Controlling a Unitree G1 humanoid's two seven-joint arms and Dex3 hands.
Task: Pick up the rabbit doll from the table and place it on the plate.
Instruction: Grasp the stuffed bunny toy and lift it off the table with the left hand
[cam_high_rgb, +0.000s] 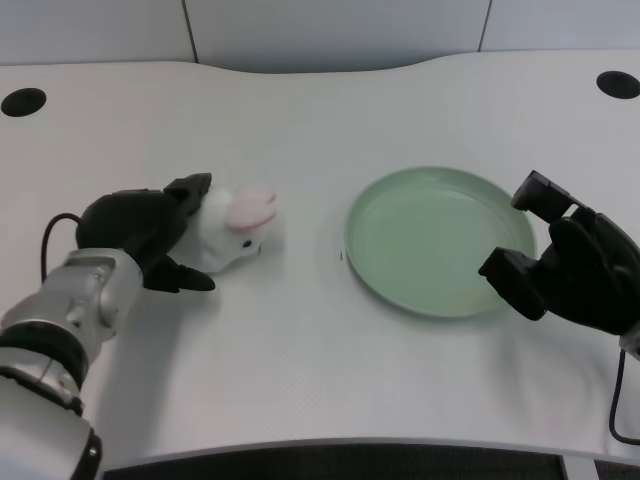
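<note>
You're at the grasp: your left hand (150, 235) wraps its fingers around the rabbit (232, 232), on the table left of the plate (438, 240). Next, lift it and carry it over the plate.

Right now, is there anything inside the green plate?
No. The plate shows only its bare green bottom. The rabbit lies on the table beside it, in the left hand. The right hand covers the plate's right rim.

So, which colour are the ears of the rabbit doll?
Pink, on the white rabbit doll; head view.
</note>
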